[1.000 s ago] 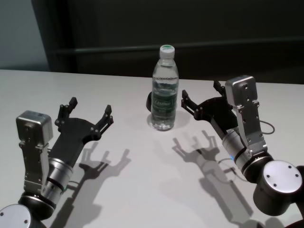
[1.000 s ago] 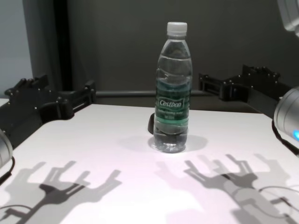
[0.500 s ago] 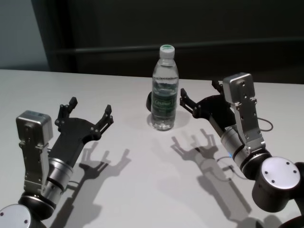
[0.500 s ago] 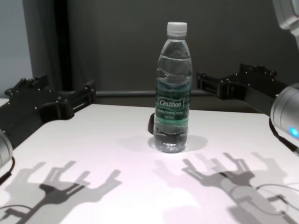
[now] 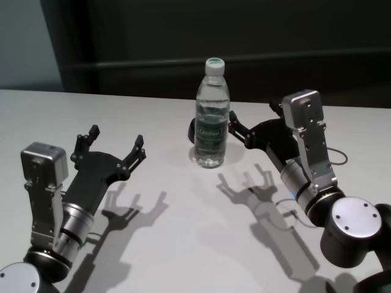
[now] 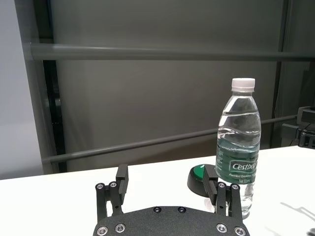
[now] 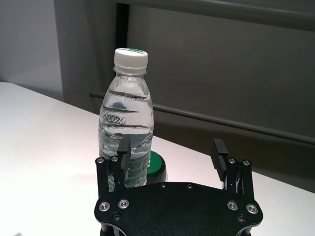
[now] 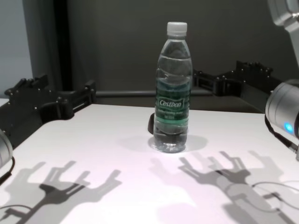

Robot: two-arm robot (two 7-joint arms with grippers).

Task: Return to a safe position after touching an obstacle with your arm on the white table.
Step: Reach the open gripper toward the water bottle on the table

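The obstacle, a clear water bottle with a white cap and green label, stands upright mid-way across the white table. My right gripper hovers open just right of it, one fingertip very near the bottle's side; whether they touch cannot be told. In the right wrist view the bottle rises behind one finger of the open gripper. My left gripper is open and empty above the table, well to the left. From the left wrist the bottle shows beyond that gripper.
A black-based green button sits on the table right behind the bottle, also seen as the button from the left wrist. A thin cable trails by the right arm. A dark wall with horizontal rails runs behind the table's far edge.
My right gripper has shifted left, closing in on the bottle's side. The bottle stays upright and in place. The left arm has not moved.
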